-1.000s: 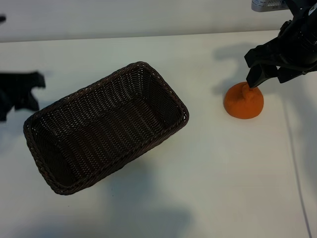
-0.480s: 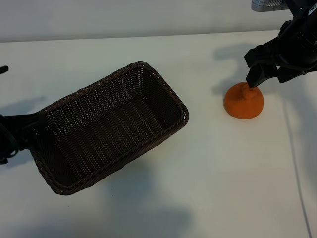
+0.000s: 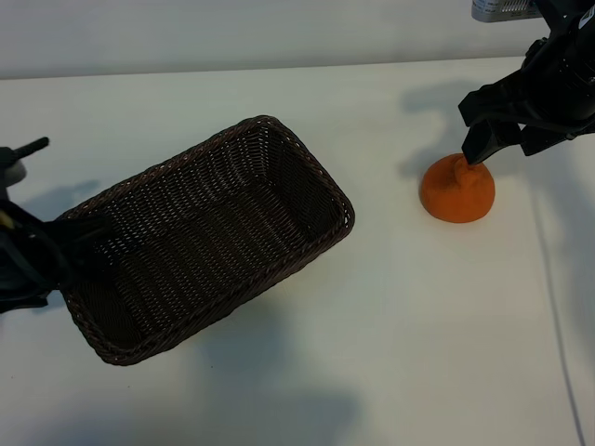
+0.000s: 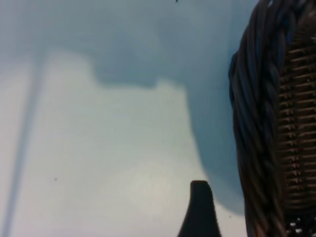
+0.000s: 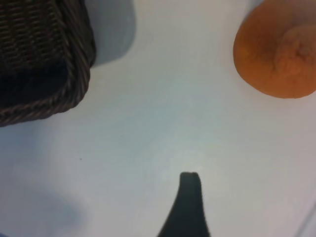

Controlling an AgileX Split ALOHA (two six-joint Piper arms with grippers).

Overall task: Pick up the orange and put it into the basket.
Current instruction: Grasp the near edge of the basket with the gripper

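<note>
Orange not yet picked up; both claws spread wide and empty.

At the left, you see the left claw (image 3: 42, 251) against the near end of the basket (image 3: 200, 237), likely placed to steady it. Further right, the orange (image 3: 456, 189) rests on the table (image 3: 390, 307), well apart from the basket. The right claw (image 3: 497, 135) hangs high above the table, its fingers well clear of the orange; nothing is gripped.

Right end effector (image 3: 507, 139) hangs spread at far right — left end effector (image 3: 65, 243) low at left, spread.
</note>
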